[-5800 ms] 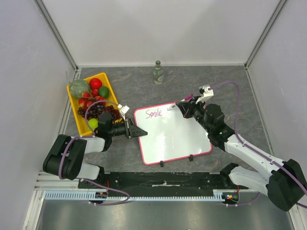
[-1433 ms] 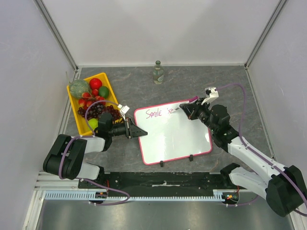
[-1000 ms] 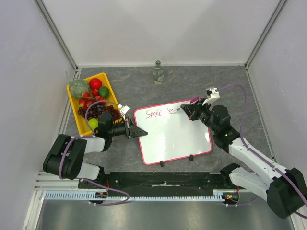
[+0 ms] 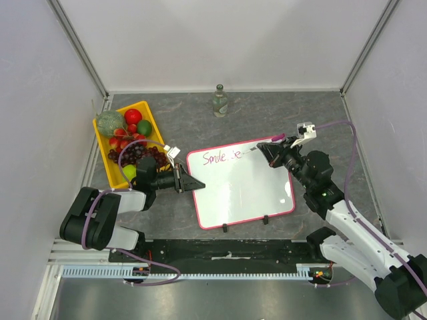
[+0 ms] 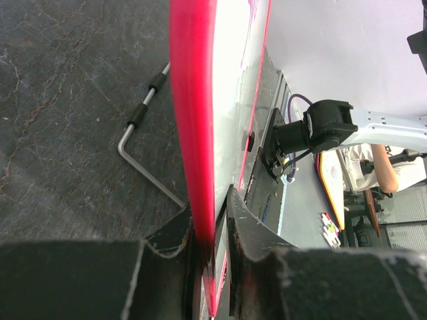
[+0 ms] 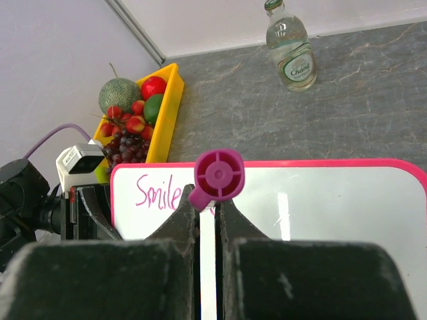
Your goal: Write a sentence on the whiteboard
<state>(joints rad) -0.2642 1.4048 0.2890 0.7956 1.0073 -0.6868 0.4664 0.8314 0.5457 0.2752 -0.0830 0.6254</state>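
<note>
The whiteboard (image 4: 243, 188) stands propped up at a slant in the middle of the table, with a pink-red rim and two black clips on its near edge. Pink handwriting (image 4: 215, 159) reading "Smile" and two small further letters runs along its far left part; it shows in the right wrist view (image 6: 157, 192) too. My left gripper (image 4: 188, 181) is shut on the board's left edge (image 5: 193, 133). My right gripper (image 4: 272, 151) is shut on a magenta-capped marker (image 6: 218, 175), its tip on the board just right of the writing.
A yellow tray (image 4: 107, 143) of fruit sits at the left, close behind my left arm. A glass bottle (image 4: 219, 101) stands at the back centre. A bent metal leg of the board's stand rests on the table behind the board.
My right gripper and marker have shifted to the right along the board. Small letters have appeared after "Smile". The left gripper has not moved.
</note>
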